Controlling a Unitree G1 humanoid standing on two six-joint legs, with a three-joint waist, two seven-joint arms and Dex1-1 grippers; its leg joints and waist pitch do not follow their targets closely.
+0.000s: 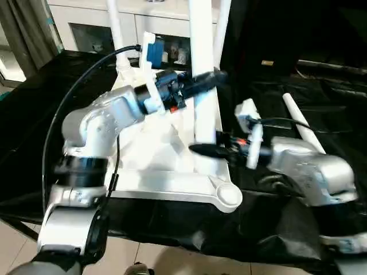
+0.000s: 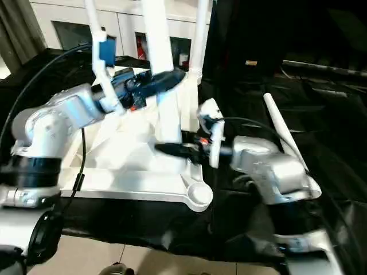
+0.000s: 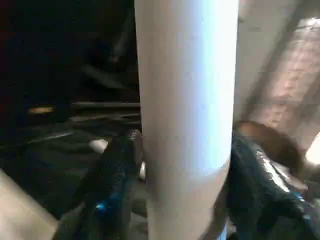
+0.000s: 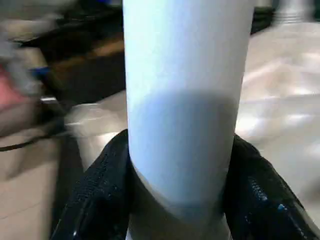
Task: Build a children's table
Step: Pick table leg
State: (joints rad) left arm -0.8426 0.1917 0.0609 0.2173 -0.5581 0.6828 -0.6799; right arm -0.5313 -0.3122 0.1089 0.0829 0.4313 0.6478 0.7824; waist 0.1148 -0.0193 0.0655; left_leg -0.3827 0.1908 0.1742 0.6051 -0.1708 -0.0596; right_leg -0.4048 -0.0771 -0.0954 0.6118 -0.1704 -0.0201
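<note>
The white tabletop [image 1: 172,172] lay upside down on a black-draped surface [image 1: 275,229], ribbed underside up, one round corner socket [image 1: 227,195] empty at about five o'clock of the slab. A thick white leg [image 1: 203,86] stood upright near the tabletop's three o'clock edge, and both arms met on it. The left gripper [image 1: 203,80] reached in from nine o'clock and closed around the leg high up; in the left wrist view a black finger [image 3: 117,175] pressed against each flank of the tube. The right gripper [image 1: 207,150] came in from three o'clock and clasped the same leg low down, close to the slab, its fingers [image 4: 105,185] hugging both sides of the tube in the right wrist view. Two thinner legs rose at twelve o'clock, one [image 1: 114,26] toward eleven and another [image 1: 222,23] toward one. A fourth leg [image 1: 303,123] lay loose on the black cloth at three o'clock, well apart from the tabletop. A white cabinet with glass doors [image 1: 92,28] stood behind at eleven o'clock. No writing, label or brand mark could be read anywhere; a small yellowish tag [image 1: 267,63] on the dark background at one o'clock was too small to make out.
</note>
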